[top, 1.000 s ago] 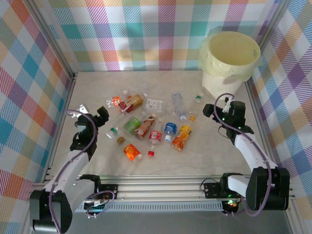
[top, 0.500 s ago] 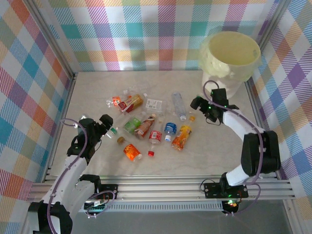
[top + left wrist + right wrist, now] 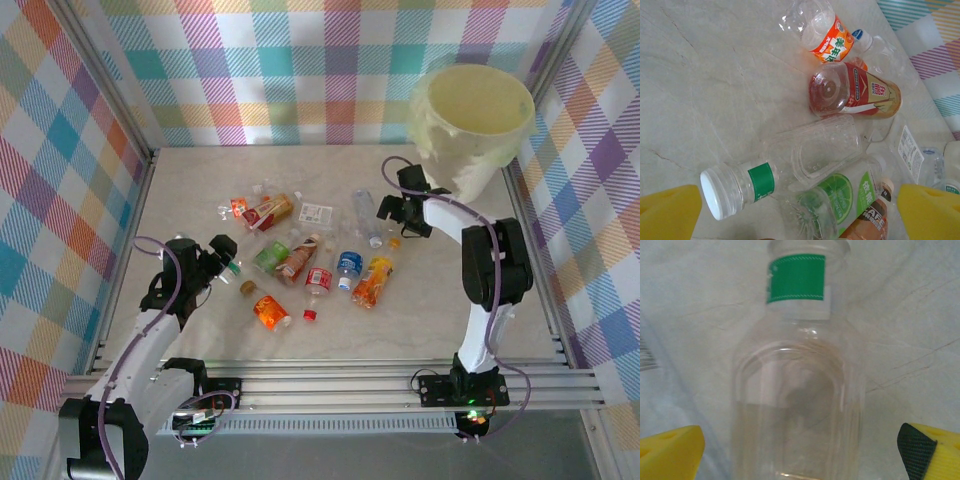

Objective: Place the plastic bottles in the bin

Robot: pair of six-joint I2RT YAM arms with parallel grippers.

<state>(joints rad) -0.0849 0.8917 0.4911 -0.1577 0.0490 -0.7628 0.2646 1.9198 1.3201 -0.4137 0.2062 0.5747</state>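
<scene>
- The plastic bottles (image 3: 310, 265) lie scattered on the table (image 3: 190, 190), between my two sets of fingers.
- A clear green-banded bottle (image 3: 740, 187) lies between my left fingers (image 3: 670, 215), which are spread wide and grip nothing.
- A green-labelled bottle (image 3: 795, 390) lies between my right fingers (image 3: 670, 452), also spread.
- The bin (image 3: 455, 150) stands just beyond my right fingers.

Bench (image 3: 200, 190): pale beige, marbled veins. Walls (image 3: 300, 60): pastel multi-col plaid. Bin (image 3: 458, 158): cream-yellow. Plastic bottles (image 3: 372, 282): clear; labels orange, red, green, blue; one (image 3: 740, 187) w/ green band. Left pincer (image 3: 799, 200) fingers (image 3: 670, 212) yellow; right pincer (image 3: 800, 440) fingers (image 3: 670, 452) yellow w/ black pad.
</scene>
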